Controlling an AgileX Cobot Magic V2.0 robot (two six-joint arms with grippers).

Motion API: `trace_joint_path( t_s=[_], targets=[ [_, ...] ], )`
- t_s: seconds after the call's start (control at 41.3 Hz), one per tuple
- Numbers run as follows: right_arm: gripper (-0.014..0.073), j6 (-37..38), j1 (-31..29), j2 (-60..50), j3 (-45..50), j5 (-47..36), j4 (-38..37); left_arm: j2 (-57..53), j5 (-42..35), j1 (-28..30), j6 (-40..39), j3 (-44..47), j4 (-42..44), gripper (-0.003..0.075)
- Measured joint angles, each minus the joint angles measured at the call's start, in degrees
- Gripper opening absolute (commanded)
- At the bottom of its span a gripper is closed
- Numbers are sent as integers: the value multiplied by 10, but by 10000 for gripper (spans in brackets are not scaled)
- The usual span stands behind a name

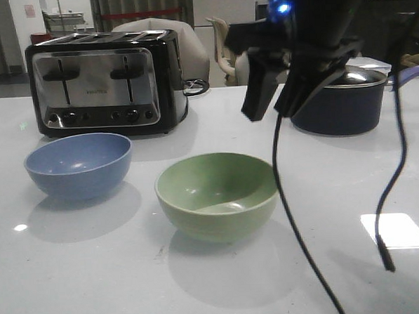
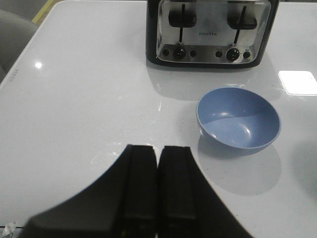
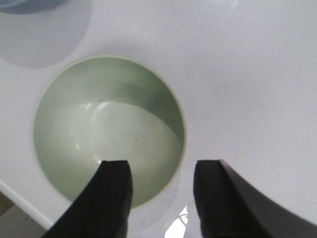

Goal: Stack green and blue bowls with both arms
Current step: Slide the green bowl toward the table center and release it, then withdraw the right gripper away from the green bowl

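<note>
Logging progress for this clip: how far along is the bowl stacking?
Nothing is stacked yet: the blue bowl and green bowl sit apart on the table, both empty. In hand: the right gripper hangs open above the green bowl's rim. The left gripper is shut, holding nothing. Left: grasp, lift, nest.

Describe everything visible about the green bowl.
The green bowl is a plain, round, matte, pale sage bowl, upright and empty, with soft reflections inside. It stands on the white table, apart from the blue bowl to its left and in front of the toaster. Nothing touches it; the open right gripper hovers above its rim.
</note>
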Motion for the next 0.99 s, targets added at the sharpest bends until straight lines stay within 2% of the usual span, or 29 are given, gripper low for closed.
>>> trace_joint_path(
  t_s=[0.291, 0.605, 0.848, 0.993],
  targets=[
    [421, 8, 0, -242, 145, 14, -43, 0, 0, 0, 0, 0, 0, 101],
    [421, 91, 0, -474, 278, 45, -99, 0, 0, 0, 0, 0, 0, 100],
    [421, 103, 0, -585, 350, 49, -103, 0, 0, 0, 0, 0, 0, 101],
    [421, 103, 0, -605, 361, 49, -103, 0, 0, 0, 0, 0, 0, 101]
  ],
)
